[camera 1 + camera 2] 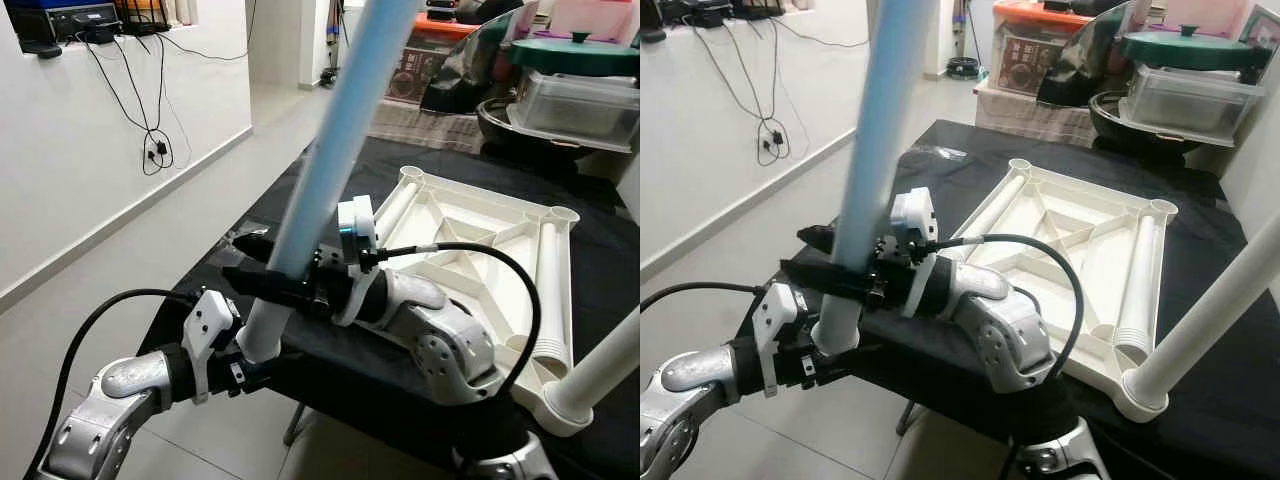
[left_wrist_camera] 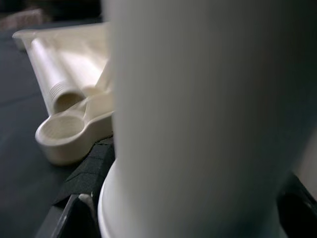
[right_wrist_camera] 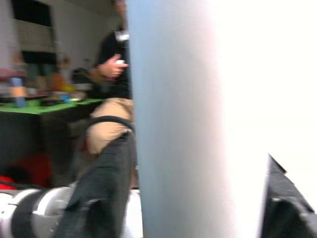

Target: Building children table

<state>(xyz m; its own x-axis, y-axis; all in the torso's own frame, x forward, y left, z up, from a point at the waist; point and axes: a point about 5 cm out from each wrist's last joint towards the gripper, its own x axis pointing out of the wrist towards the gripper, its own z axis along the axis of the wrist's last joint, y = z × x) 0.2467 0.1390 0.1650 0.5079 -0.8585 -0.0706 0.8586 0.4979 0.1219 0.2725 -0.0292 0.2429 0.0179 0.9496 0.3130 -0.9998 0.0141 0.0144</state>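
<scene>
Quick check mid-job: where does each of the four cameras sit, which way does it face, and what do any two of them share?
Left eye view: on the head, looking down at the upturned tabletop, both arms and the blue leg.
Right eye view: same head, same scene, showing the right gripper shut on the leg.
Left wrist view: along the left gripper, facing the leg's white end and an empty corner socket.
Right wrist view: along its fingers, past the leg toward a person.
All four views share the leg.
</scene>
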